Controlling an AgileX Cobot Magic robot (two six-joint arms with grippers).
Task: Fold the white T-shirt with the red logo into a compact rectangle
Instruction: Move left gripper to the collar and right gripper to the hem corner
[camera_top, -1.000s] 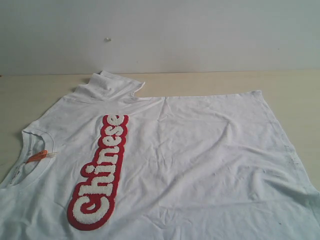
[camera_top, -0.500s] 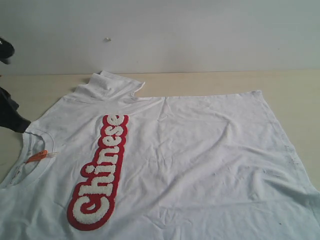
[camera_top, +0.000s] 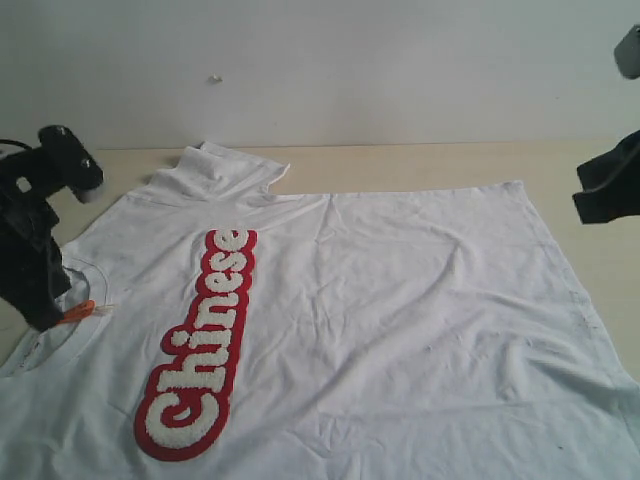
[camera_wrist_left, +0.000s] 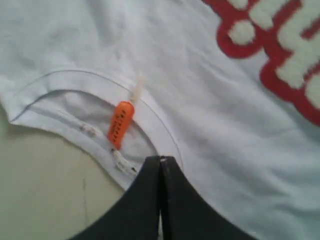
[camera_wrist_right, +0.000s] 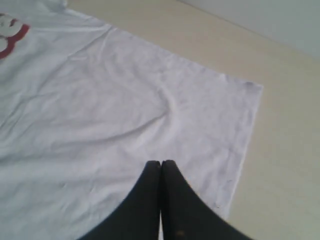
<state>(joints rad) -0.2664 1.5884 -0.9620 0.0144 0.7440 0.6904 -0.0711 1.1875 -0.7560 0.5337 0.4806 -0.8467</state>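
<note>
The white T-shirt (camera_top: 400, 300) lies spread and wrinkled on the table, collar (camera_top: 60, 272) at the left, hem at the right. Its red logo (camera_top: 205, 345) reading "Chinese" runs along the chest. An orange neck tag (camera_top: 75, 312) sits inside the collar. My left gripper (camera_top: 45, 320) is shut and empty, hovering over the collar edge (camera_wrist_left: 95, 137) close to the orange tag (camera_wrist_left: 120, 124). My right gripper (camera_wrist_right: 161, 162) is shut and empty above the shirt's far hem corner (camera_wrist_right: 250, 92); in the exterior view only its black body (camera_top: 610, 190) shows at the right edge.
The beige table (camera_top: 420, 165) meets a white wall (camera_top: 350, 70) behind. One sleeve (camera_top: 225, 170) is bunched at the far edge of the shirt. Bare table shows past the hem (camera_wrist_right: 285, 150) and beside the collar (camera_wrist_left: 45, 190).
Both arms have come into the exterior view: the left one moved in over the collar, the right one appeared at the right edge. The shirt has not moved.
</note>
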